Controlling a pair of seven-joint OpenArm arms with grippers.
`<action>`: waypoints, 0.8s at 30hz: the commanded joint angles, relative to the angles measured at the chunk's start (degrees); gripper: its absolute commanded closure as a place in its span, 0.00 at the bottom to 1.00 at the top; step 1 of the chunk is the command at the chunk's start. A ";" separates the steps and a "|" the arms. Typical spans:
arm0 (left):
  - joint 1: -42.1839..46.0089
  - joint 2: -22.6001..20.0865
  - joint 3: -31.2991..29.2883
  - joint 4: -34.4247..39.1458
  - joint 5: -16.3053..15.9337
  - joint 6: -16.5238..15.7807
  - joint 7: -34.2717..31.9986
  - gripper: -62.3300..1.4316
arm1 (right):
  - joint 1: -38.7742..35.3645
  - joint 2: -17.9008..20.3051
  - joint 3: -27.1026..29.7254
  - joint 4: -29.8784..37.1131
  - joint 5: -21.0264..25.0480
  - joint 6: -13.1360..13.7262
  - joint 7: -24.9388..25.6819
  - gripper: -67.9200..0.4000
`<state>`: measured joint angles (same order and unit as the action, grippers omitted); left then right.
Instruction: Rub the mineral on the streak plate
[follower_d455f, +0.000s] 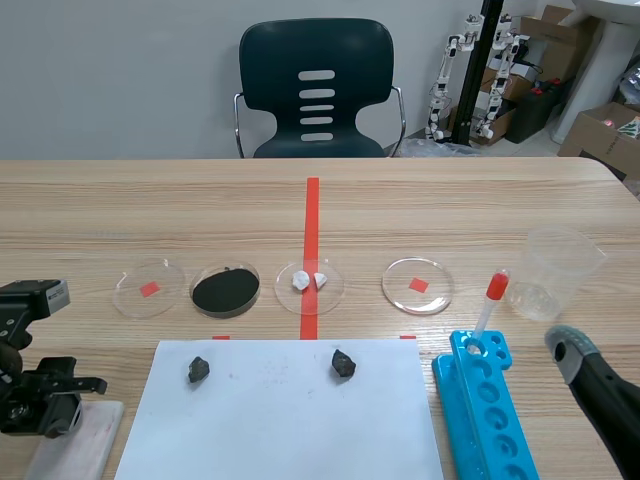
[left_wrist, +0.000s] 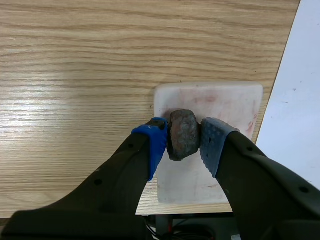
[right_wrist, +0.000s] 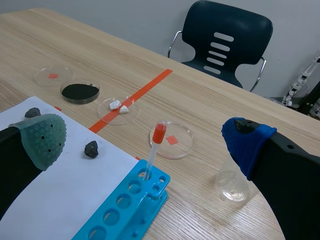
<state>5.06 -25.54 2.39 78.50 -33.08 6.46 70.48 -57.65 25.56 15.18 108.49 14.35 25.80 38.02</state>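
Note:
In the left wrist view a dark reddish-brown mineral is pinched between the blue pads, so my left gripper is shut on it. The mineral sits over the white streak plate, which carries faint reddish streaks. In the scene view the streak plate lies at the table's near left corner, with the left gripper low over it. My right gripper stands open above the table's right side, holding nothing; only part of its arm shows in the scene view.
A white paper sheet holds two dark stones. Behind it stand several petri dishes, one with black powder, one with white pieces. A blue tube rack with a red-topped dropper and a clear beaker are on the right.

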 joint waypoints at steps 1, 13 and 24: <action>-0.48 0.13 0.20 0.17 -0.17 0.28 0.07 0.75 | 0.35 0.61 0.17 0.81 0.61 -0.02 0.83 0.00; -0.48 0.11 0.87 -1.31 -0.42 0.28 -0.52 0.75 | 0.35 0.61 0.17 0.81 0.61 -0.02 0.85 0.00; -0.48 0.15 2.86 -1.31 -7.67 -4.13 -1.84 0.75 | 0.35 0.61 0.17 0.81 0.61 -0.02 0.83 0.00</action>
<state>4.73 -26.79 4.19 77.32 -38.00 3.27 68.79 -57.65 25.56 15.18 108.49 14.35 25.80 38.02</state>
